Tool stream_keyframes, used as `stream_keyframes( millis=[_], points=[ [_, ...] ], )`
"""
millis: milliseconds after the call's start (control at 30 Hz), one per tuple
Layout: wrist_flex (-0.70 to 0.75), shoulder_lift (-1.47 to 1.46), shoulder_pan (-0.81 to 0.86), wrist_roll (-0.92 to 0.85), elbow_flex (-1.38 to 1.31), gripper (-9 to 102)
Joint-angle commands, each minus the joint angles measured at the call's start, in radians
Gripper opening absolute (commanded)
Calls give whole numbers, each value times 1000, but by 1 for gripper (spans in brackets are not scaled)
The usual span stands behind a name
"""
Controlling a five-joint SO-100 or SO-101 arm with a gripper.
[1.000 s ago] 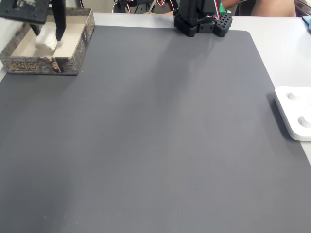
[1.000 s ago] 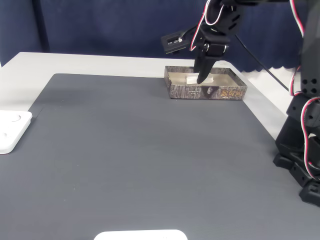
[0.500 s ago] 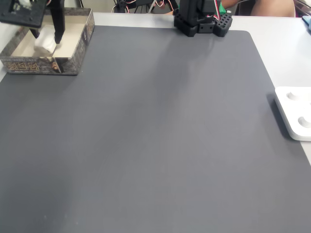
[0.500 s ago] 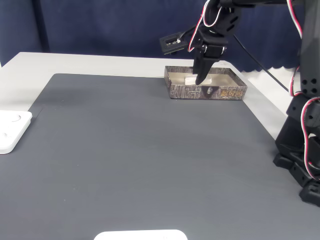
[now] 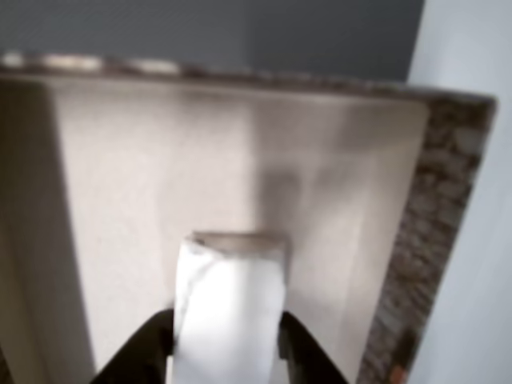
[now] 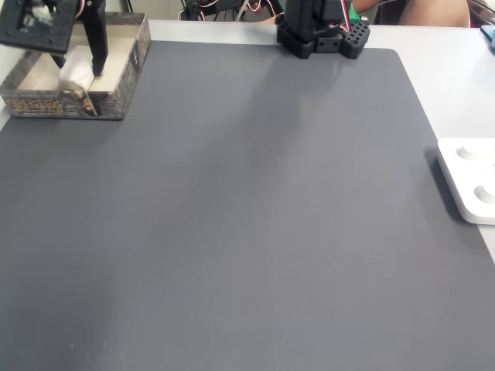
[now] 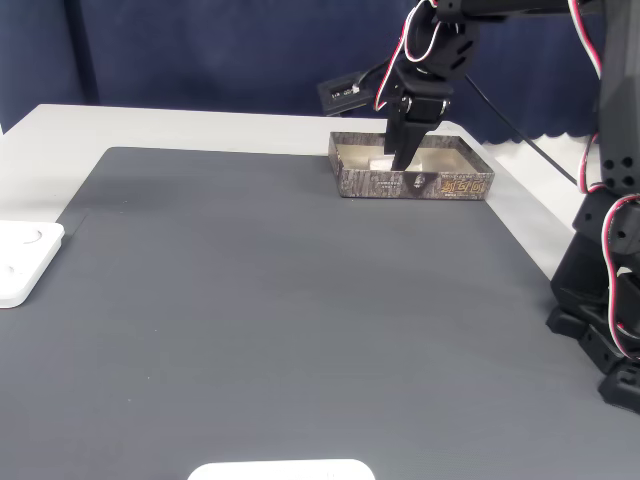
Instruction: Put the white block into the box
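- You see the plain bright-white oblong block (image 5: 230, 312) pinched between the two dark gripper fingers (image 5: 144, 348), one on each long side of it, in the other view; the block's far end points toward the far inner wall of the box.
- The large rectangular box with pale beige inner walls and a mottled grey-brown speckled rim (image 5: 436, 216) lies under the block in that view; whether the block touches the box floor or hangs just above it, you cannot tell.
- In a fixed view the black two-finger gripper (image 6: 81, 66) reaches down inside the box (image 6: 116, 100), and the white block (image 6: 76, 63) shows as a pale patch beside its dark finger, within the box walls.
- In another fixed view the gripper (image 7: 395, 160) comes down into the box (image 7: 440, 186) near its left half, with a bit of the white block (image 7: 382, 161) just left of the finger.
- The box sits at a far corner of the dark grey rectangular mat (image 6: 255, 216), well apart from the white panel with round dimples (image 6: 472, 182) beyond the mat's opposite side.
- The black arm base (image 6: 321, 31) stands at the same far edge of the mat as the box.
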Motion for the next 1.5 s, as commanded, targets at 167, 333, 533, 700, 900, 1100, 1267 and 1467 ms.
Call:
stream_keyframes(
  millis=[167,333,533,700,900,1100,1267,1467],
  points=[
    [-14,34,-8,17,-60,24],
    [-23,100,-11,20,-49,26],
    [-23,213,-31,-9,-23,27],
    [-23,301,-60,-32,32,28],
    [-18,419,-91,-83,126,28],
    [-17,537,-130,-155,212,28],
    [-15,600,-166,-206,279,27],
    [-17,666,-196,-250,364,25]
  ],
)
